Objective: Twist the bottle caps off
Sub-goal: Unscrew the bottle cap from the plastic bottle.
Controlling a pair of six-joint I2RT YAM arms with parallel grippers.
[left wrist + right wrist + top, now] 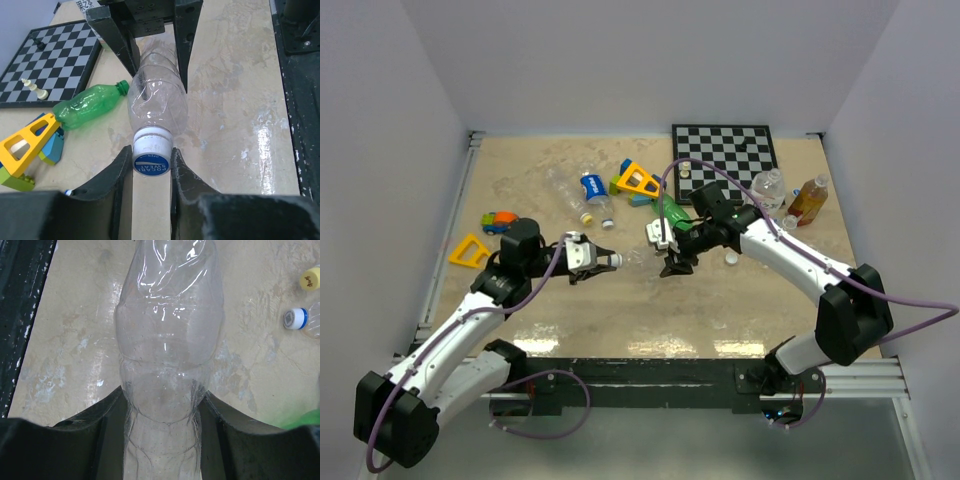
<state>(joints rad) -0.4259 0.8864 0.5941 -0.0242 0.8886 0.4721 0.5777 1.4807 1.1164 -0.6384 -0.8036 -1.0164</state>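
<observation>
A clear plastic bottle (638, 258) lies level between my two grippers at the table's middle. Its white cap with a blue top (151, 159) sits on the neck and faces the left wrist camera. My left gripper (151, 152) is shut on this cap, one finger touching each side; it also shows in the top view (607, 262). My right gripper (162, 407) is shut on the bottle's body (167, 340), which is dented at the fingers; it also shows in the top view (672, 262). Its fingers (183, 45) show at the far end of the bottle in the left wrist view.
A capless green bottle (87, 106) and toy blocks (27, 145) lie beside the chessboard (50, 60). A blue-labelled bottle (592, 192) lies at the back. Two upright bottles (790, 195) stand at the right. Yellow and blue-white (294, 318) caps sit on bottles lying on the table.
</observation>
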